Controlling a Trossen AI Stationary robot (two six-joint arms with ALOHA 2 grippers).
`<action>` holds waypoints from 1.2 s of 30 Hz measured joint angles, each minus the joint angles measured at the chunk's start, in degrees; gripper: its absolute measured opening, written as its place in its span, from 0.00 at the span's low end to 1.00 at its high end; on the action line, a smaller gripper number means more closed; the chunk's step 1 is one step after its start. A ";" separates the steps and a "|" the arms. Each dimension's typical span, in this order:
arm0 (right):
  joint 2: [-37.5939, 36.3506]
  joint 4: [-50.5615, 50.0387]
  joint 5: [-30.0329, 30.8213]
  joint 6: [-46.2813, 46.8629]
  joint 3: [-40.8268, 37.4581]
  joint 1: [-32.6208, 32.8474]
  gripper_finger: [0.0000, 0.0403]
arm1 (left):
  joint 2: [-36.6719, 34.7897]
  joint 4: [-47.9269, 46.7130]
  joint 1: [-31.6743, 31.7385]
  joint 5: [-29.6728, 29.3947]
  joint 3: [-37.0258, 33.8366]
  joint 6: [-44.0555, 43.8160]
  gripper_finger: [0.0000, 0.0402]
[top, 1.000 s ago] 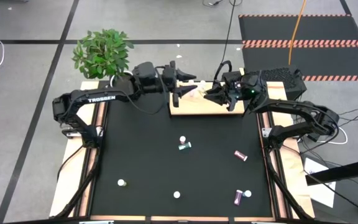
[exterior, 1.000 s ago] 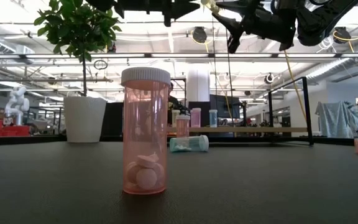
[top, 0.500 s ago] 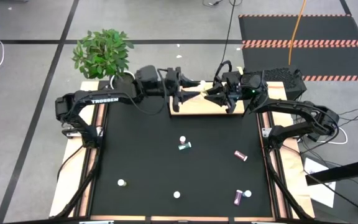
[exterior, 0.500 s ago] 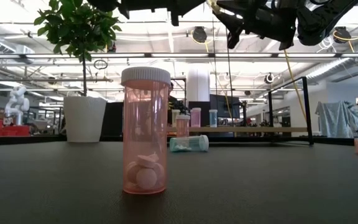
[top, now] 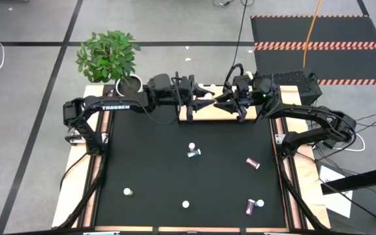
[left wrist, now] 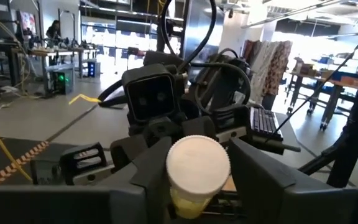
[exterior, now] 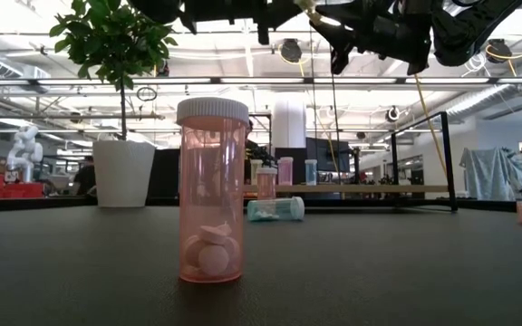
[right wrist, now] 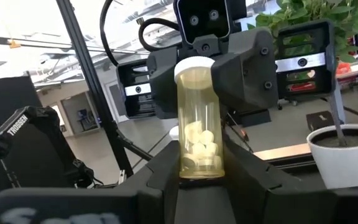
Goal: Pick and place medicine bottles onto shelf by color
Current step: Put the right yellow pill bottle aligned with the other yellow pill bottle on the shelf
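Observation:
A yellow bottle (right wrist: 199, 124) with a white cap (left wrist: 197, 164) hangs in the air above the light-wood shelf (top: 222, 116) at the table's far edge, between my two grippers. My right gripper (top: 223, 98) is shut on the bottle. My left gripper (top: 203, 96) faces it, open, with its fingers (right wrist: 248, 62) close on either side of the cap end. On the black mat are a teal bottle (top: 193, 154) lying on its side and two magenta bottles (top: 252, 162) (top: 251, 207). A pink bottle (exterior: 212, 190) stands upright close to the low camera. My right gripper pinches the yellow bottle's bottom end (right wrist: 199, 167) between its two fingers. The fingers come level from the table's right and lie along the bottle. The bottle is lifted clear, its cap pointing toward my left gripper. Whether my left gripper's fingers touch the cap, I cannot tell.
A white pot with a green plant (top: 109, 55) stands at the far left corner. Small upright bottles, seen as white caps (top: 128, 192) (top: 185, 204), stand near the front edge. A few bottles (exterior: 285, 170) stand on the shelf in the low view.
My left gripper has moved toward the table's right, up to my right gripper, until its fingers stand around the yellow bottle's cap end. My right gripper and the bottle have kept still.

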 joint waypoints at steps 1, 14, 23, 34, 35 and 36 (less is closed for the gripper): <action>0.00 -0.10 -0.10 0.31 -0.02 0.00 0.25 | 0.00 0.00 0.05 0.00 0.00 0.00 0.37; -0.02 -0.57 0.11 4.54 0.00 -0.07 0.25 | -0.24 -0.04 0.63 0.42 0.00 -0.89 0.31; 0.04 -11.02 -0.88 5.79 -0.02 -4.71 0.50 | -1.34 -6.06 2.44 -3.10 0.00 -1.34 0.30; 0.04 -23.45 -0.76 4.42 -0.08 -8.44 0.65 | 0.50 -21.89 9.13 -13.60 0.11 9.08 0.29; 0.04 -23.35 -0.75 4.42 -0.08 -8.22 0.65 | 1.64 -21.76 9.57 -13.54 0.06 9.42 0.30; 0.04 -23.31 -0.75 4.44 -0.08 -7.97 0.64 | 2.69 -21.37 9.93 -13.18 0.00 9.40 0.30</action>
